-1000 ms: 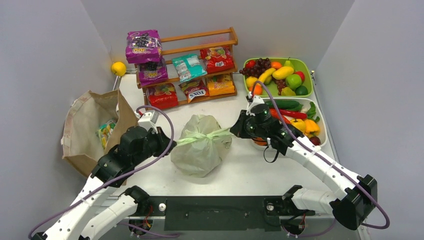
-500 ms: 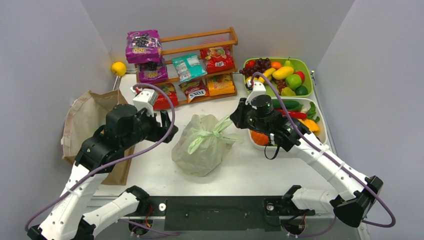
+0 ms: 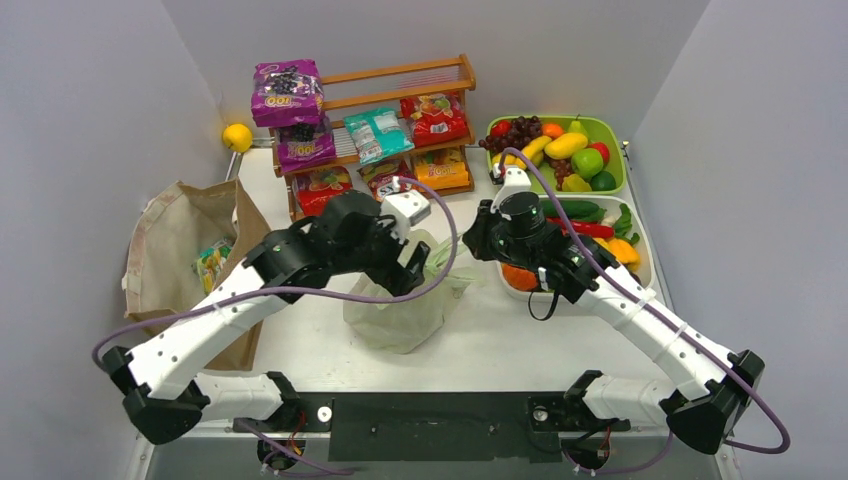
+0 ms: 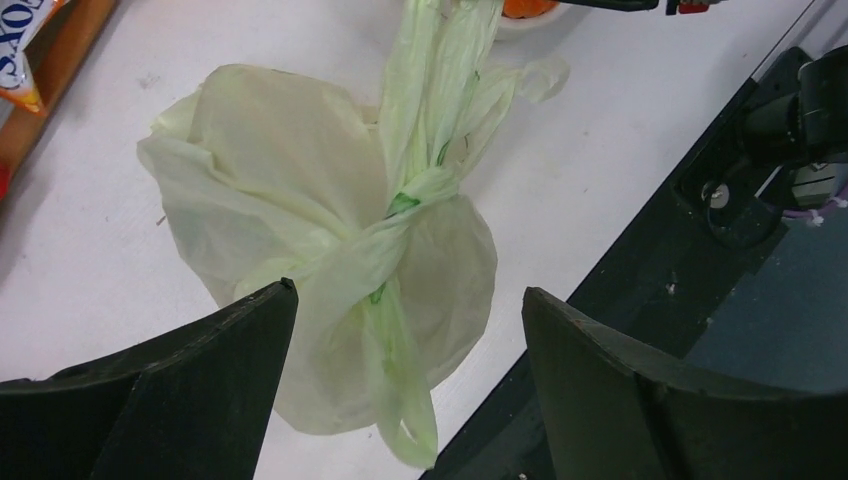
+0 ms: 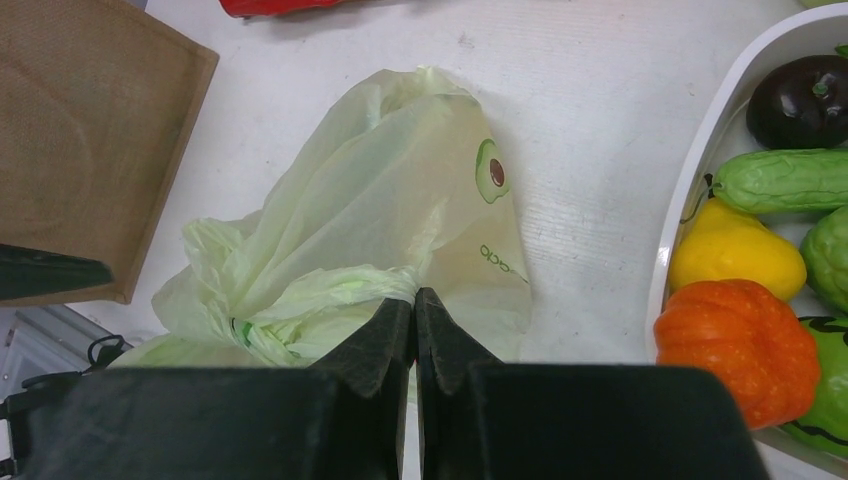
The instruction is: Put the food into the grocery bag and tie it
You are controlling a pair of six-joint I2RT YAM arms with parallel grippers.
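The pale green grocery bag (image 3: 398, 318) sits mid-table, its handles crossed into a knot (image 4: 402, 203). What it holds is hidden. My left gripper (image 3: 413, 268) hovers open right above the bag; in the left wrist view its gripper (image 4: 408, 290) straddles the knotted handle without touching it. A loose handle loop (image 4: 410, 435) hangs toward the table's near edge. My right gripper (image 3: 470, 247) is at the bag's right side, shut on a twisted handle strand (image 5: 330, 290) of the bag (image 5: 400, 180). Other food, snack packets (image 3: 378, 133) and toy fruit (image 3: 565, 145), stays outside the bag.
A brown paper bag (image 3: 170, 250) lies open at the left with a packet inside. The wooden rack (image 3: 400, 72) stands at the back, a yellow ball (image 3: 237, 137) beside it. A green tray (image 3: 612, 128) and a white tray (image 3: 648, 262) of toy produce fill the right side.
My left gripper opened, let go of the handle, and swung from the bag's left side to over its top. The right gripper stayed shut on its strand, almost still.
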